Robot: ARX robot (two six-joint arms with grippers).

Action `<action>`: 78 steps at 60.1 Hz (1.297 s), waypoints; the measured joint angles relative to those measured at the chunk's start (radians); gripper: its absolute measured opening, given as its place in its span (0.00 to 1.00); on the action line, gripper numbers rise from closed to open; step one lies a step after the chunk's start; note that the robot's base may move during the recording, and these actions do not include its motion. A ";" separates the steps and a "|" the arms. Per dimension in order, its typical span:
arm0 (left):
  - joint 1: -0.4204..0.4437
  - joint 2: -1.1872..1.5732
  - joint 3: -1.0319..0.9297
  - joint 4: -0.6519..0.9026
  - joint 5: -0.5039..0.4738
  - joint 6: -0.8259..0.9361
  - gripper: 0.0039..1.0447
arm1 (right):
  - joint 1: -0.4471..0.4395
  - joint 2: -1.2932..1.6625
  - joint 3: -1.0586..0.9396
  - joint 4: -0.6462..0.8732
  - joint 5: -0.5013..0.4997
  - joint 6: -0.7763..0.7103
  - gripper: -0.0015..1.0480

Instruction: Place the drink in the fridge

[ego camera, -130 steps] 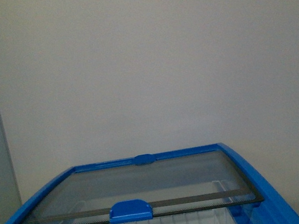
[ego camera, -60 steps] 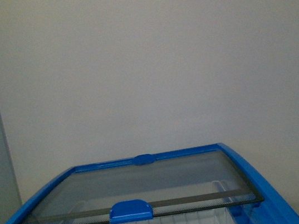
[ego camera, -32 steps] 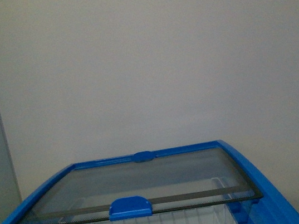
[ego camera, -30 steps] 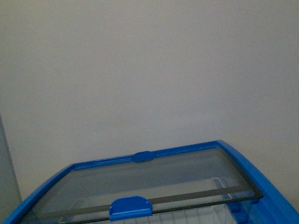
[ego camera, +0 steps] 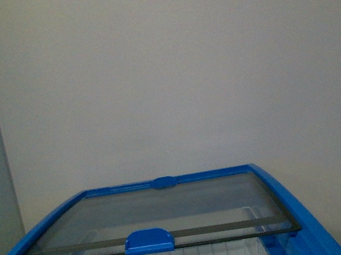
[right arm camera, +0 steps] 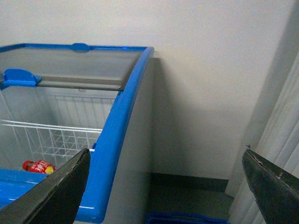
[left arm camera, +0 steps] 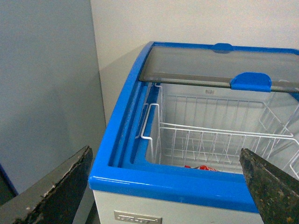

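The fridge (ego camera: pixel 291 202) fills the lower part of the front view, its blue rim framing a tinted glass lid (ego camera: pixel 163 208) slid to the far half. The near half is uncovered. A red drink (right arm camera: pixel 38 166) with a yellow cap lies inside on the floor of the fridge; from the left wrist only a red sliver of the drink (left arm camera: pixel 202 167) shows above the front rim. My left gripper (left arm camera: pixel 163 186) is open, empty, in front of the fridge's front left corner (left arm camera: pixel 140 179). My right gripper (right arm camera: pixel 163 186) is open, empty, beside the fridge's right wall (right arm camera: pixel 133 140).
White wire baskets (left arm camera: pixel 210 135) hang inside the uncovered half. A blue basket (right arm camera: pixel 187 218) sits on the floor by the fridge's right side. A pale curtain (right arm camera: pixel 280 140) hangs to the right, a grey partition (left arm camera: pixel 46 84) stands to the left, and a wall (ego camera: pixel 162 71) is behind.
In the front view the fridge sat slightly higher half a second ago and has settled back down. The lid stays at the same place on the rim.
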 joint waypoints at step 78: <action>0.000 0.000 0.000 0.000 0.000 0.000 0.92 | 0.000 0.000 0.000 0.000 0.000 0.000 0.93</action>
